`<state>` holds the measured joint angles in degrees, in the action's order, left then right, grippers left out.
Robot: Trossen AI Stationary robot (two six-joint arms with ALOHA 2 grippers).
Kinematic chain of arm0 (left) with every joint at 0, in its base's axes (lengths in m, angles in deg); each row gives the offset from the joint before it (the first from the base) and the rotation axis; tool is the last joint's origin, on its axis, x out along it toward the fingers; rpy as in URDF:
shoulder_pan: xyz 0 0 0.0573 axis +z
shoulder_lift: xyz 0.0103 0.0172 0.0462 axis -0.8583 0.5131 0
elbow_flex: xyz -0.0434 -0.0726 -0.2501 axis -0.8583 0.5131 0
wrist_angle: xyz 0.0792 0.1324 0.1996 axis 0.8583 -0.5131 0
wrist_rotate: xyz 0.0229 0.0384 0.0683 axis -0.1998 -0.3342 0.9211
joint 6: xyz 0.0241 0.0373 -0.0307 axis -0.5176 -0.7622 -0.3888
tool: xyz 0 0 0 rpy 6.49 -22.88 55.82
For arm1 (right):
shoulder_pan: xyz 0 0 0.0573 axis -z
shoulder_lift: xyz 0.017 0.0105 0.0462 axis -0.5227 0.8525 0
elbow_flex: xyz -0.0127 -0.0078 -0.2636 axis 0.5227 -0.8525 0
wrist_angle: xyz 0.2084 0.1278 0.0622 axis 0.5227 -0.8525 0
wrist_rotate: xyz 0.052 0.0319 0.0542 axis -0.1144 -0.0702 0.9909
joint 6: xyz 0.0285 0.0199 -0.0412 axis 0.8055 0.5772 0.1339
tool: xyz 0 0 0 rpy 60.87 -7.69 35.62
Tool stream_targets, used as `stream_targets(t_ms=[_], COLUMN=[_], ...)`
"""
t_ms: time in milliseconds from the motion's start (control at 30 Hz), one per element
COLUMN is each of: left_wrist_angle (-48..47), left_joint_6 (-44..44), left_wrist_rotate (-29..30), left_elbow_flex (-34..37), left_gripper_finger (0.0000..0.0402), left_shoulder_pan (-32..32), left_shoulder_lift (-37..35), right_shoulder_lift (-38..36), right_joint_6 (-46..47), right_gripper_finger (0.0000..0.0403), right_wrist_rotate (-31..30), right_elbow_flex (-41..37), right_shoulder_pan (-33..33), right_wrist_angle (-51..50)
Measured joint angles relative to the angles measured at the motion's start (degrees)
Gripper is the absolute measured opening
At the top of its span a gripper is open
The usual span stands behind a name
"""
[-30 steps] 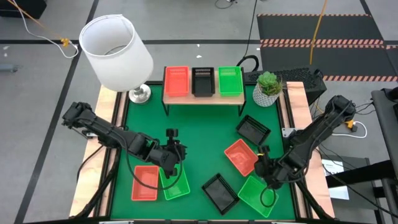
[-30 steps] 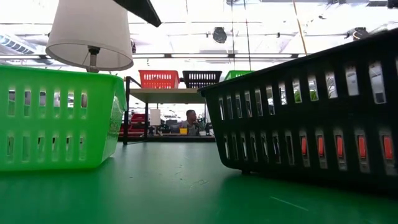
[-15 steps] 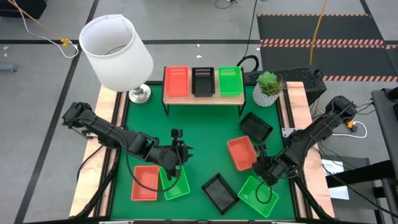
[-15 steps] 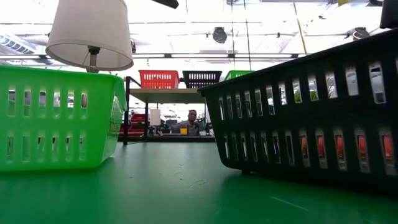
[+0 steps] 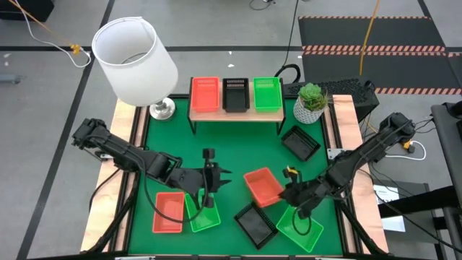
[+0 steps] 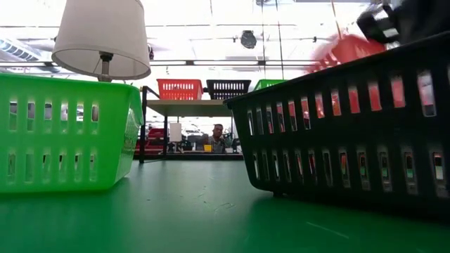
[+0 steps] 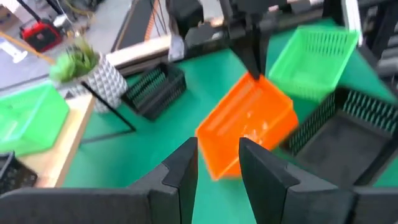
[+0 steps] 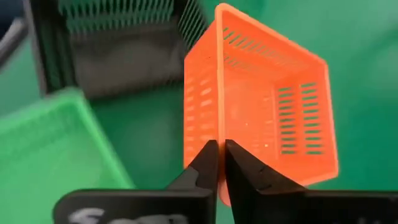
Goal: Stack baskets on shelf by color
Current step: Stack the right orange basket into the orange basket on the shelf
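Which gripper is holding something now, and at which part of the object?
The right gripper holds an orange-red basket by the rim of one wall, clear of the table. The left gripper holds nothing.

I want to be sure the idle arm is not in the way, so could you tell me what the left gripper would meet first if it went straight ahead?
Probably the orange-red basket held by the right gripper, centred beyond the left gripper, though depth is hard to judge.
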<state>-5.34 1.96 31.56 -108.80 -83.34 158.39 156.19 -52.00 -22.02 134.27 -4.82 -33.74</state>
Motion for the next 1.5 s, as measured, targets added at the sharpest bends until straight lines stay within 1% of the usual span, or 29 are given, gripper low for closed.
stream_targets(t_ms=[133,200,267,400,500,600,767,1000,1133,1300,1400,1500], left_wrist_angle=[3.9,4.8,5.1,5.3,7.6,9.6,10.8,11.0,7.6,3.2,0.1,-0.1], left_joint_6=[-1.6,-1.8,-1.6,-0.6,-0.8,-1.9,-1.6,-2.2,-0.2,3.8,4.5,4.5], left_wrist_rotate=[-0.1,-0.2,-0.2,-0.1,0.1,0.1,0.1,1.1,1.0,-0.7,-1.5,-1.5], left_elbow_flex=[-0.3,-0.3,-0.3,-0.3,-0.3,-0.3,-0.3,-0.5,-0.4,-0.4,-0.4,-0.4], left_gripper_finger=[0.0121,0.0129,0.0145,0.0194,0.0228,0.0244,0.0248,0.0248,0.0248,0.0248,0.0248,0.0248], left_shoulder_pan=[-0.3,-0.4,-0.4,-0.4,-0.4,-0.4,-0.2,1.6,2.6,4.3,4.8,5.3], left_shoulder_lift=[0.0,0.0,0.0,0.0,0.0,0.0,0.1,2.8,3.7,4.6,5.1,5.3], right_shoulder_lift=[0.0,0.0,0.0,0.0,0.0,0.6,2.7,7.4,9.6,10.6,10.9,10.8], right_joint_6=[-3.1,-4.8,-6.2,-7.9,-9.0,-8.8,-9.2,-10.6,-9.9,-9.7,-9.7,-9.7], right_gripper_finger=[0.0012,0.0009,0.0007,0.0007,0.0006,0.0006,0.0006,0.0005,0.0005,0.0013,0.0014,0.0012], right_wrist_rotate=[-2.4,-3.7,-5.5,-7.7,-7.6,-7.6,-7.6,-7.6,-7.7,-7.8,-7.8,-8.0], right_elbow_flex=[4.8,7.0,8.9,10.8,10.8,10.8,10.9,10.9,12.6,14.2,14.3,14.3], right_shoulder_pan=[1.6,2.4,3.3,5.2,6.8,8.5,11.2,14.6,15.7,15.8,15.7,15.7], right_wrist_angle=[1.8,2.4,2.5,3.7,5.5,5.5,6.7,8.9,7.8,7.8,7.5,7.7])
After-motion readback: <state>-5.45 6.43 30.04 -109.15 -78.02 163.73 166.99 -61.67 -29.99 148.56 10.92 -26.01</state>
